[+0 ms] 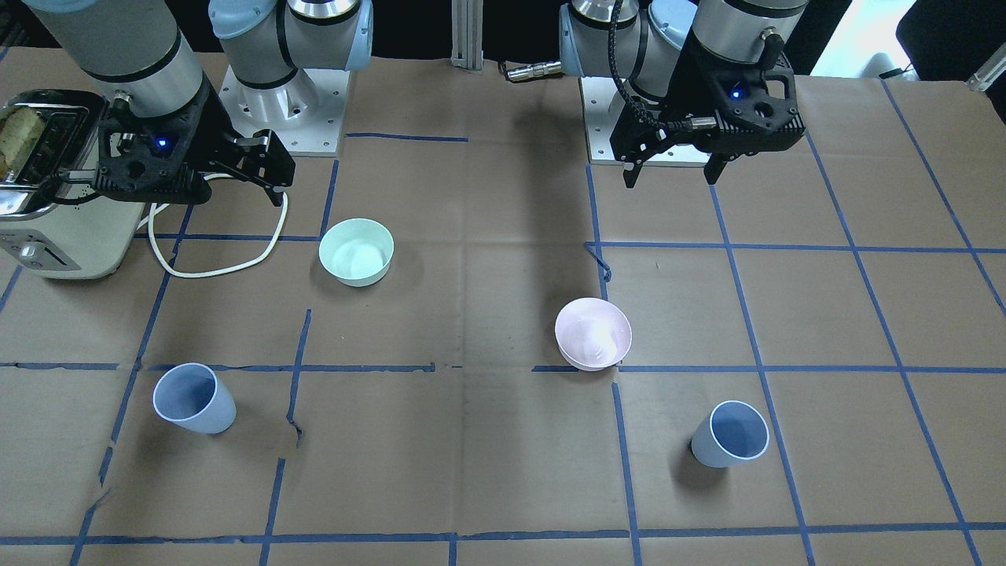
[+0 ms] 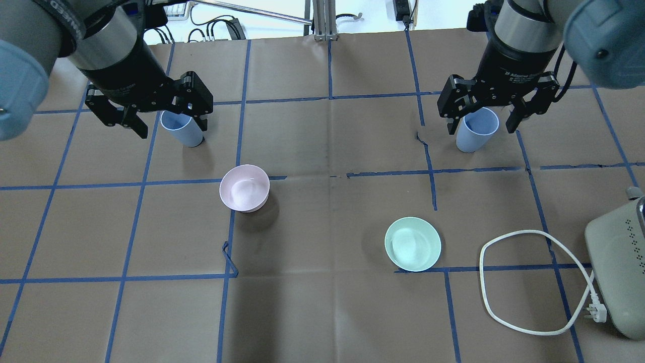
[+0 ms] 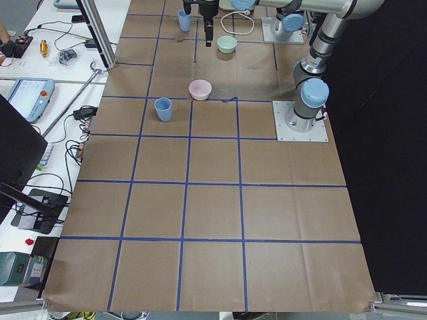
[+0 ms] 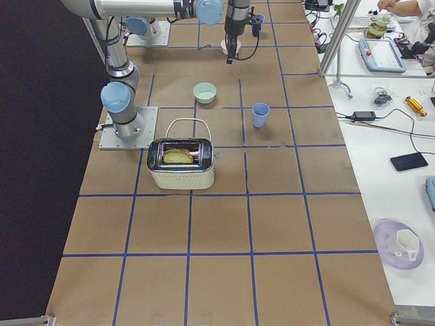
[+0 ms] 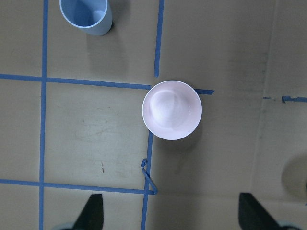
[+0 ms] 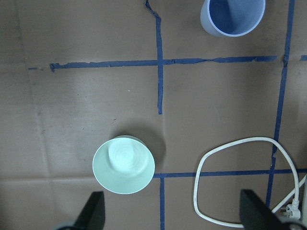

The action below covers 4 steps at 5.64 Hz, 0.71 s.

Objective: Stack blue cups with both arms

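— Gap on the left gripper point(image 5: 173, 215)?
— Spread wide, nothing held. Hangs above the table, with the pink bowl point(image 5: 171, 110) straight ahead of the gap.
— And the left blue cup point(image 5: 86, 17)?
— Stands upright, mouth up, long axis vertical. Lies farther ahead than the bowl, about in line with the outer finger, and lower than the tips. Probably calls for a reach forward, a shift outward, then a straight drop.
— Right gripper point(image 6: 172, 215)?
— Equally wide, equally empty. Hangs with the mint bowl point(image 6: 123, 164) just ahead, toward the inner finger. Right blue cup point(image 6: 232, 17): upright, farther ahead, nearly in line with the outer finger.
— Nearer arm?
— Looks like each to its own cup.
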Each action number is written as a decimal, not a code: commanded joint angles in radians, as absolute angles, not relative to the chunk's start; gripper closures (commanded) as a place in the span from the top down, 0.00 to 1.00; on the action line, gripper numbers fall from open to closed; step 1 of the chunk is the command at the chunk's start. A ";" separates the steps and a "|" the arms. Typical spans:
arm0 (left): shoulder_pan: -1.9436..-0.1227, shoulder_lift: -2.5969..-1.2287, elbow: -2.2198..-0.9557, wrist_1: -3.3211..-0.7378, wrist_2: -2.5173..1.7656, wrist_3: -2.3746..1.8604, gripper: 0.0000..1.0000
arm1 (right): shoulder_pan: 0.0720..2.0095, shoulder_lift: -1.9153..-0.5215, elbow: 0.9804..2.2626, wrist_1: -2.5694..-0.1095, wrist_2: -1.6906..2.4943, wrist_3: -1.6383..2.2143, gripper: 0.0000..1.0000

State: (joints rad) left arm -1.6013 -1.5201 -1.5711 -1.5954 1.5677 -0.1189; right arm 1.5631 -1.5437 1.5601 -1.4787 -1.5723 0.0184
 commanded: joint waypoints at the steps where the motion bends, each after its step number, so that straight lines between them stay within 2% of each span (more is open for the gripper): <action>1: -1.601 -1.517 -1.571 -1.595 1.577 -0.120 1.00 | 1.563 -1.545 1.562 -1.479 -1.572 0.017 1.00; 4: -1.597 -1.517 -1.577 -1.586 1.572 -0.103 1.00 | 1.537 -1.534 1.555 -1.526 -1.572 -0.011 1.00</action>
